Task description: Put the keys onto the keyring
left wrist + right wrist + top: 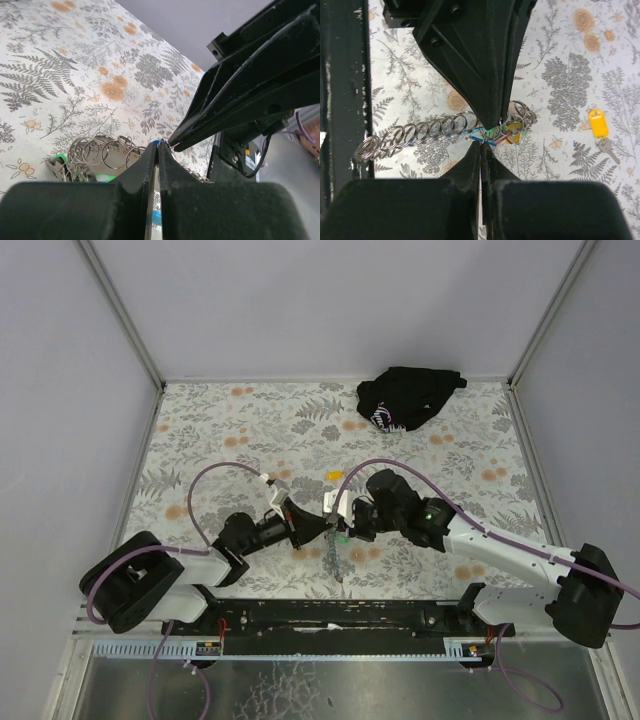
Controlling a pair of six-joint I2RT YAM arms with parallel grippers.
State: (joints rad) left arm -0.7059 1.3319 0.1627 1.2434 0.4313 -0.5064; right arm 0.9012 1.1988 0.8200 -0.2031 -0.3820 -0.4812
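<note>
Both grippers meet tip to tip over the front middle of the table. My left gripper (318, 528) (159, 146) is shut on the keyring (506, 131), a cluster of thin rings with green, red and yellow tags. A chain of metal rings (415, 134) (102, 150) trails from it, and the strap (333, 562) hangs toward the near edge. My right gripper (347, 531) (481, 146) is shut on the keys, pinching a thin ring with a bright blue tag (479, 140) right against the left fingertips. The key blades are hidden between the fingers.
A black cloth bundle (405, 398) lies at the back right. A loose key with a yellow tag (333, 476) (598, 124) lies on the floral cloth just behind the grippers. Grey walls enclose the table on three sides.
</note>
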